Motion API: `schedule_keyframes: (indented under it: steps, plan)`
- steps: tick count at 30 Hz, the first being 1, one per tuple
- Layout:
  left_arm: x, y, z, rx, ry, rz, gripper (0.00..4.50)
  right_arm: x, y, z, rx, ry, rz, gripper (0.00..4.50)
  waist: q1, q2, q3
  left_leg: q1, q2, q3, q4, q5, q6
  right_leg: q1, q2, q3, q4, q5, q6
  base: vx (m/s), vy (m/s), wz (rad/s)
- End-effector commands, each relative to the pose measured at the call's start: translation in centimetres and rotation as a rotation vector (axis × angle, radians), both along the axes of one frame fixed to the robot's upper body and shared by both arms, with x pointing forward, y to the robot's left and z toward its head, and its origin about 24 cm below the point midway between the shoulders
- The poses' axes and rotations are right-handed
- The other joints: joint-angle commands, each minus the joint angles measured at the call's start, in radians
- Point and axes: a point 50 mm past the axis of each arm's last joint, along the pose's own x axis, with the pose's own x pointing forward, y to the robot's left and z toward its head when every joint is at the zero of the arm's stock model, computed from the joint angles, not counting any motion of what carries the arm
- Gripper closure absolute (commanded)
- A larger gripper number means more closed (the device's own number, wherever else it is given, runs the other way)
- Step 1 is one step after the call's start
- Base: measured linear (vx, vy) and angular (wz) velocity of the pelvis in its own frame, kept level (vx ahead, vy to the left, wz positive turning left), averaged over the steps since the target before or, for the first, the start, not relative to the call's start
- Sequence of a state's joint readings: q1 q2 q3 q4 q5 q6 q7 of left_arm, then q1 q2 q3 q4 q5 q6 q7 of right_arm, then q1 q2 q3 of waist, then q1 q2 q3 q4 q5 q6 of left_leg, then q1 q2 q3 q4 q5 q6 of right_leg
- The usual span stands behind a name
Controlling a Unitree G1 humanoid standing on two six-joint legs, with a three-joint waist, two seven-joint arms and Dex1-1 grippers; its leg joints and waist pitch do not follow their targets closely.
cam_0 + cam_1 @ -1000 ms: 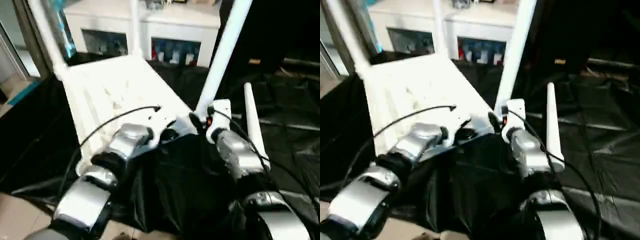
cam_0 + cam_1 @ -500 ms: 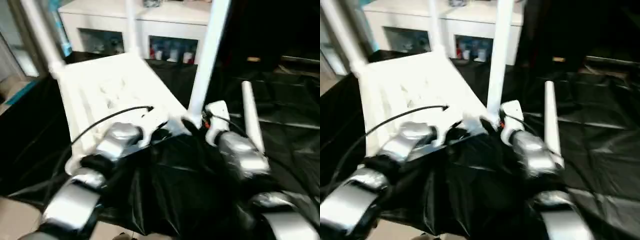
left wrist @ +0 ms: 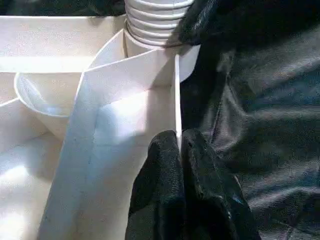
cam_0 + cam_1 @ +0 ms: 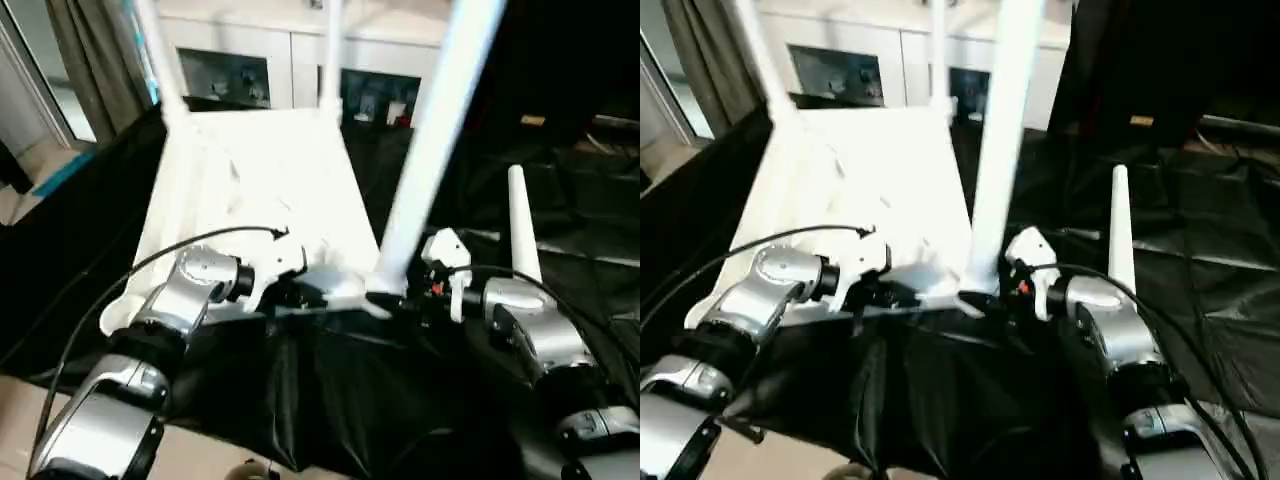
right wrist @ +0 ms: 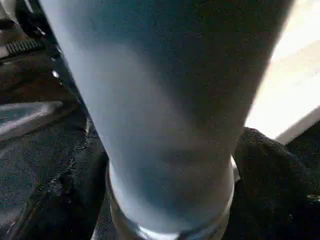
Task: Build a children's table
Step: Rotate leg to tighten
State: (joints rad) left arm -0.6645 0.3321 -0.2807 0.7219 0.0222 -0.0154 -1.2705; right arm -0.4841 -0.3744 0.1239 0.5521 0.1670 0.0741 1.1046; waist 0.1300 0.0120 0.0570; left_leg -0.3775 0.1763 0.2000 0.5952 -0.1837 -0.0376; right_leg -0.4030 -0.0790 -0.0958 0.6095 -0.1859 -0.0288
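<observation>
The children's table lies upside down, its white top on a black sheet. Three legs stand in its corner sockets: two at the far corners and one at the near right. My left gripper is shut on the thin near rim, beside the threaded socket of that near right leg. My right gripper is at the base of the same leg. It is open, with a black finger beside the leg's collar. A loose leg lies on the sheet just beyond my right arm.
The black sheet covers the floor and hangs in folds near me. A white cabinet with glass-fronted shelves stands behind the table. A curtain hangs at the far left, and dark clutter lies at the far right.
The whole view has swung with the camera. My left gripper keeps its hold on the rim, and my right gripper stays at the base of the near right leg.
</observation>
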Motion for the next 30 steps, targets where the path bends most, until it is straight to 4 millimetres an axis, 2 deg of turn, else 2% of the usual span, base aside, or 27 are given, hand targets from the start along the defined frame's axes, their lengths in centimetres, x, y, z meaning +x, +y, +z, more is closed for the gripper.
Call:
schedule_keyframes:
  steps: [1,2,5,7,9,13,15,17,18,19,20,21,23,24,27,28,29,30]
  plan:
    - [0.0,-0.8,1.5,-0.078,-0.033,-0.047,4.50,-0.1,-0.1,0.4,0.012,-0.002,0.025,0.90,-0.002,-0.008,-0.071,0.018,0.073,-0.031,-0.068,-0.167,0.063,0.054,-0.095,0.063,-0.070,-0.175,-0.218,0.000,0.000,0.00]
    - [0.0,-0.8,1.5,-0.079,-0.031,-0.047,4.50,-0.2,0.0,0.4,0.016,-0.001,0.029,1.10,-0.001,-0.008,-0.072,0.017,0.071,-0.030,-0.065,-0.153,0.069,0.054,-0.095,0.063,-0.068,-0.159,-0.222,0.000,0.000,0.00]
    - [0.0,-0.8,1.4,-0.080,-0.026,-0.045,4.50,-0.4,0.2,0.2,0.021,0.010,0.043,1.20,0.000,-0.007,-0.074,0.016,0.071,-0.029,-0.063,-0.136,0.079,0.053,-0.093,0.062,-0.065,-0.131,-0.228,0.000,0.000,0.00]
    - [-0.1,-0.8,1.3,-0.080,-0.023,-0.044,4.50,-0.5,0.3,0.0,0.021,0.017,0.049,1.53,0.001,-0.009,-0.073,0.016,0.071,-0.029,-0.063,-0.139,0.079,0.053,-0.093,0.062,-0.066,-0.140,-0.226,0.000,0.000,0.00]
    - [0.1,-0.8,1.2,-0.074,-0.030,-0.020,4.50,-0.8,0.5,-0.5,0.027,0.044,0.039,1.64,0.005,-0.008,-0.073,0.016,0.072,-0.030,-0.064,-0.144,0.074,0.053,-0.094,0.062,-0.068,-0.161,-0.215,0.000,0.000,0.00]
    - [0.5,-0.9,1.0,-0.070,-0.046,0.025,4.50,-0.7,0.6,-1.2,0.036,0.061,-0.030,1.73,0.006,-0.007,-0.073,0.017,0.072,-0.030,-0.064,-0.144,0.068,0.052,-0.094,0.062,-0.068,-0.164,-0.215,0.000,0.000,0.00]
    - [1.3,-1.3,0.8,-0.040,-0.083,0.123,4.50,0.1,0.7,-2.1,0.016,0.056,-0.196,1.73,0.001,-0.006,-0.070,0.018,0.071,-0.032,-0.067,-0.161,0.051,0.048,-0.095,0.063,-0.073,-0.192,-0.208,0.000,0.000,0.00]
    - [1.6,-1.4,0.7,-0.029,-0.094,0.162,4.50,0.5,0.7,-2.4,0.006,0.054,-0.261,1.74,-0.003,-0.008,-0.067,0.021,0.067,-0.033,-0.070,-0.194,0.029,0.049,-0.097,0.062,-0.083,-0.260,-0.195,0.000,0.000,0.00]
    - [2.3,-2.0,0.7,-0.035,-0.109,0.241,4.50,1.0,0.8,-3.0,0.002,0.055,-0.391,1.75,-0.007,-0.011,-0.064,0.022,0.065,-0.034,-0.072,-0.214,0.017,0.049,-0.099,0.063,-0.089,-0.311,-0.178,0.000,0.000,0.00]
    - [2.5,-2.3,0.7,-0.040,-0.111,0.271,4.50,1.3,0.9,-3.2,0.003,0.059,-0.444,1.75,-0.016,-0.007,-0.061,0.028,0.063,-0.035,-0.075,-0.245,0.003,0.044,-0.097,0.062,-0.096,-0.359,-0.168,0.000,0.000,0.00]
    - [3.1,-3.4,0.9,-0.050,-0.116,0.347,4.50,1.8,1.4,-3.8,0.007,0.079,-0.594,1.75,-0.022,-0.011,-0.064,0.025,0.064,-0.039,-0.077,-0.245,-0.004,0.052,-0.099,0.061,-0.095,-0.368,-0.161,0.000,0.000,0.00]
    - [3.2,-3.6,0.9,-0.051,-0.117,0.359,4.50,1.9,1.5,-3.9,0.007,0.082,-0.616,1.75,-0.024,-0.007,-0.064,0.027,0.065,-0.038,-0.076,-0.240,-0.005,0.047,-0.098,0.063,-0.095,-0.357,-0.165,0.000,0.000,0.00]
    - [3.7,-4.6,1.0,-0.050,-0.124,0.418,4.50,2.4,2.1,-4.2,0.014,0.099,-0.728,1.75,-0.028,-0.009,-0.065,0.027,0.063,-0.038,-0.076,-0.240,-0.006,0.049,-0.097,0.063,-0.094,-0.341,-0.168,0.000,0.000,0.00]
    - [3.7,-4.6,1.0,-0.050,-0.124,0.418,4.50,2.4,2.1,-4.2,0.014,0.099,-0.728,1.75,-0.029,-0.006,-0.066,0.028,0.062,-0.036,-0.075,-0.233,-0.002,0.049,-0.095,0.065,-0.093,-0.302,-0.174,0.000,0.000,0.00]
    - [4.1,-5.9,1.2,-0.061,-0.135,0.490,4.50,2.7,3.4,-4.4,0.029,0.130,-0.807,1.75,-0.028,-0.007,-0.068,0.025,0.061,-0.034,-0.072,-0.209,0.012,0.052,-0.095,0.065,-0.089,-0.262,-0.185,0.000,0.000,0.00]
    - [4.1,-6.7,1.2,-0.068,-0.140,0.497,4.50,2.9,4.5,-4.3,0.026,0.124,-0.799,1.75,-0.027,-0.003,-0.069,0.026,0.061,-0.033,-0.072,-0.205,0.017,0.050,-0.095,0.065,-0.089,-0.245,-0.186,0.000,0.000,0.00]
    - [4.1,-7.4,1.3,-0.072,-0.144,0.491,4.50,3.0,5.4,-4.0,0.043,0.116,-0.781,1.19,-0.027,-0.003,-0.070,0.025,0.060,-0.034,-0.071,-0.200,0.018,0.052,-0.095,0.064,-0.087,-0.235,-0.187,0.000,0.000,0.00]
    - [4.0,-7.8,1.3,-0.076,-0.149,0.472,4.50,3.1,6.2,-3.6,0.058,0.091,-0.748,1.05,-0.026,-0.003,-0.071,0.023,0.060,-0.033,-0.070,-0.195,0.025,0.054,-0.094,0.064,-0.085,-0.207,-0.194,0.000,0.000,0.00]
